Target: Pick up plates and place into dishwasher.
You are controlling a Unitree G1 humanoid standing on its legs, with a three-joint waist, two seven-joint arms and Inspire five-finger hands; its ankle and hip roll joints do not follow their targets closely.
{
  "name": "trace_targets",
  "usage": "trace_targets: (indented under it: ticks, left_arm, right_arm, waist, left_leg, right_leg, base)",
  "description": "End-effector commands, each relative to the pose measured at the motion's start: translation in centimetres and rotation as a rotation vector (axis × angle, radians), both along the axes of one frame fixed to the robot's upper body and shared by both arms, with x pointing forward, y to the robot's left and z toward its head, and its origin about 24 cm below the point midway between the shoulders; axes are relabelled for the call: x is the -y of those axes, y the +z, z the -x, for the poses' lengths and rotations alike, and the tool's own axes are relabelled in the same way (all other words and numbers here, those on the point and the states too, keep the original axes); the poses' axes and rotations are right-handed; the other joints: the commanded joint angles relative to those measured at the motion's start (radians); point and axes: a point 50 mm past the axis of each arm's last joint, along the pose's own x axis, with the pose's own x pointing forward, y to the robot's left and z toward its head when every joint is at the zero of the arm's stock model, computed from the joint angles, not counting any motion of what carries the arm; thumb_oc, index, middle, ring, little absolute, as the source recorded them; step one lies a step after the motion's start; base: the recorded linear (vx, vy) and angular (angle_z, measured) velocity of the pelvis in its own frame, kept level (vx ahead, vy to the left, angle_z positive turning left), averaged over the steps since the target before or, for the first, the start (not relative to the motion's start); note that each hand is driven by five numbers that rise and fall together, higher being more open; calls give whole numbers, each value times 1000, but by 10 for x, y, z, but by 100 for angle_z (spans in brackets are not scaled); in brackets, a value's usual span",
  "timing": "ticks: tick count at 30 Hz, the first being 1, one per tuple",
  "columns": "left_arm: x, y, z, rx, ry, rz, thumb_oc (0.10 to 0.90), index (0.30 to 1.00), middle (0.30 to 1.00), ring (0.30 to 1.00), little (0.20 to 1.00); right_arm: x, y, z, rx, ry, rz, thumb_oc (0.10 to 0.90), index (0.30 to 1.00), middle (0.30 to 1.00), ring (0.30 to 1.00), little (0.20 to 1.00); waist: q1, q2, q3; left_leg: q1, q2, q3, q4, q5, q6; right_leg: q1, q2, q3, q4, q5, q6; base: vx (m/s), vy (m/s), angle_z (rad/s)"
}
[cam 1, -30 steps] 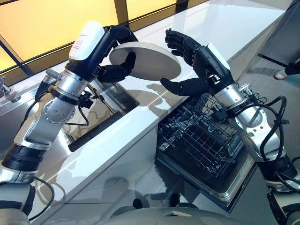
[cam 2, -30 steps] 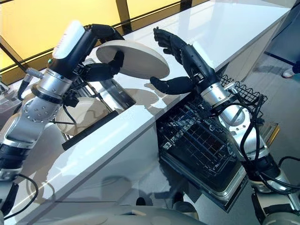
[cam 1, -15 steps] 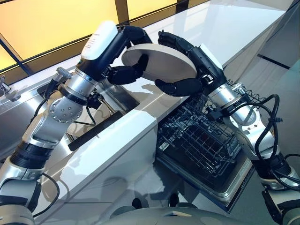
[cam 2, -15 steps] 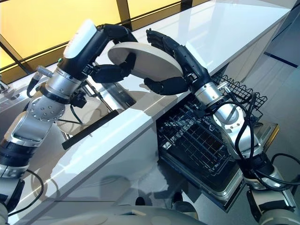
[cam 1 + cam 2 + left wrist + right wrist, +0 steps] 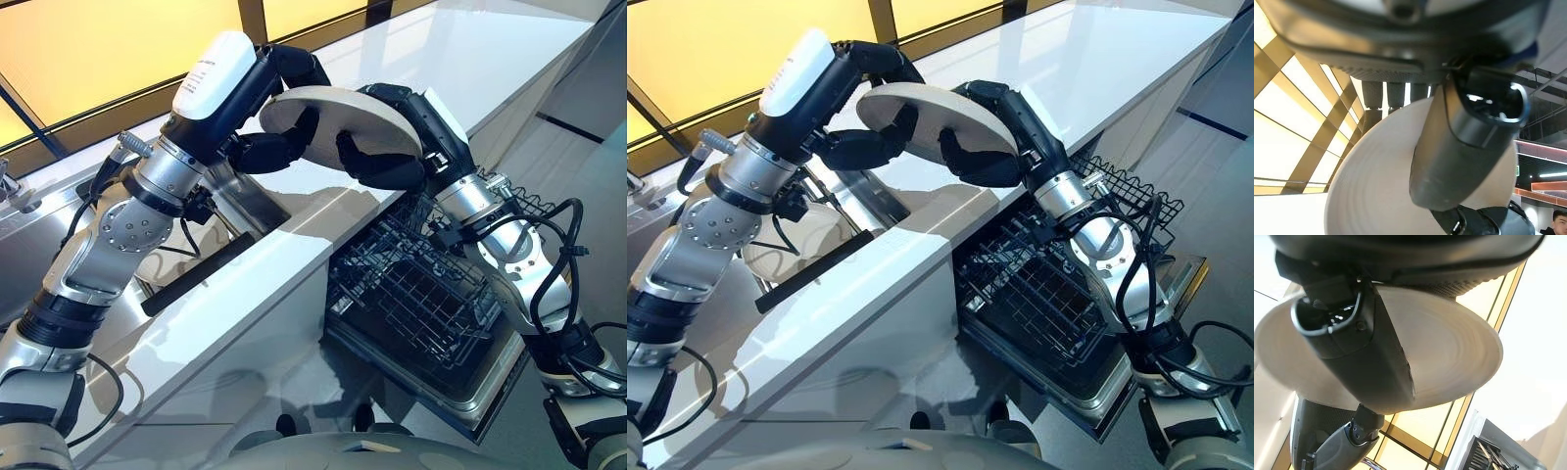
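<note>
- The plate (image 5: 338, 122) hangs above the table's (image 5: 294, 245) front edge, pinched by both: left robot hand (image 5: 269, 149) and right robot hand (image 5: 384, 164) curl round opposite rims.
- If the left lets go early, the plate could tip and drop short of the rack (image 5: 411, 289).
- A second ago the right robot hand was spread, clear of the plate.

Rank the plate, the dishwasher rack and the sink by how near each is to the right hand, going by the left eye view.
1. Plate: in contact, gripped by the right hand at its right edge, with the left hand on the opposite edge.
2. Dishwasher rack: directly below the hand, in front of the counter.
3. Sink: farthest, across to the robot's left, under the left arm.
</note>
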Motion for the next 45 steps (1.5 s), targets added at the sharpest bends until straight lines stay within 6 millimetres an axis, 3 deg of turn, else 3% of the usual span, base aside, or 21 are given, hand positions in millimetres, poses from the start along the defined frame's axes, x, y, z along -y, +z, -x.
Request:
trace_targets:
  ticks: [1,10,13,14,15,16,22,29,31,32,34,36,45]
  left_arm:
    - [33,53,37,288,-330,79,100,300,300,300,200]
    - [35,59,44,382,-323,81,100,300,300,300,200]
    - [33,60,41,337,-310,101,100,300,300,300,200]
    - [31,59,37,284,-309,123,262,439,439,439,362]
    - [27,55,29,176,-296,169,622,747,747,747,722]
    - [26,54,27,142,-293,180,800,900,900,900,900]
    - [3,23,3,-132,-188,322,800,900,900,900,900]
    - [-62,-13,-9,-243,111,441,800,900,900,900,900]
    - [-70,-15,-7,-247,132,458,800,900,900,900,900]
    - [-88,-22,-4,-240,202,498,800,900,900,900,900]
    - [-99,-26,-1,-238,237,523,800,900,900,900,900]
    - [-115,-33,5,-246,275,583,800,900,900,900,900]
    - [-131,-50,10,-305,312,676,800,900,900,900,900]
  right_arm:
    - [-12,54,6,236,54,-97,100,300,300,300,200]
    - [-7,51,2,215,6,-112,100,300,300,300,200]
    - [-4,51,2,238,-26,-136,100,300,300,300,200]
    - [-2,53,3,253,-43,-148,100,300,300,300,200]
    - [2,53,4,285,-77,-167,100,300,300,300,200]
    - [3,53,4,293,-87,-172,100,300,300,300,200]
    - [28,59,10,480,-321,-205,100,300,300,300,200]
    - [97,56,15,556,-690,-224,100,300,300,300,200]
    - [106,54,16,544,-730,-221,100,300,300,300,200]
    - [130,42,16,481,-848,-228,100,300,300,300,200]
    - [148,33,19,434,-924,-234,100,300,300,300,200]
    - [178,14,26,357,-1086,-238,100,300,300,300,200]
    - [219,-31,39,175,-1361,-172,100,300,300,300,200]
  waist:
    - [-4,-12,-93]
    - [-6,-11,-96]
    - [-6,-8,-97]
    - [-5,-8,-95]
    - [-3,-7,-92]
    - [-2,-7,-93]
    - [4,-1,-82]
    - [16,-1,-78]
    - [17,-1,-79]
    - [23,-4,-76]
    - [24,-5,-78]
    - [28,-6,-76]
    - [28,0,-58]
  left_leg:
    - [-10,-59,-46,2,-85,19]
    - [-6,-60,-49,2,-87,21]
    - [-5,-60,-51,2,-87,20]
    - [-4,-59,-52,2,-87,20]
    - [-9,-59,-52,2,-76,21]
    - [-5,-59,-54,2,-85,21]
    - [-2,-60,-57,2,-80,27]
    - [6,-59,-66,2,-87,29]
    - [6,-59,-68,2,-87,29]
    - [4,-59,-71,2,-86,29]
    - [3,-60,-73,2,-86,29]
    - [2,-60,-78,2,-86,30]
    - [9,-59,-89,2,-87,36]
  right_leg:
    - [33,76,-25,20,-72,2]
    - [36,76,-24,23,-76,2]
    - [37,76,-24,24,-76,2]
    - [37,76,-25,25,-77,1]
    - [32,77,-27,28,-70,0]
    - [37,77,-25,27,-77,1]
    - [37,79,-26,31,-72,1]
    - [46,79,-34,35,-87,0]
    - [47,78,-37,35,-88,-1]
    - [47,77,-41,36,-89,-1]
    - [47,75,-46,38,-91,-1]
    - [46,72,-51,40,-93,-1]
    - [41,70,-51,69,-105,-4]
  base:
    - [0,0,0]
    - [0,0,0]
    - [0,0,0]
    - [0,0,0]
    - [0,0,0]
    - [0,0,0]
    - [-10,-3,0]
    - [18,-2,1]
    - [0,0,0]
    - [20,-9,3]
    - [26,-12,5]
    - [46,-16,9]
    - [55,-29,6]
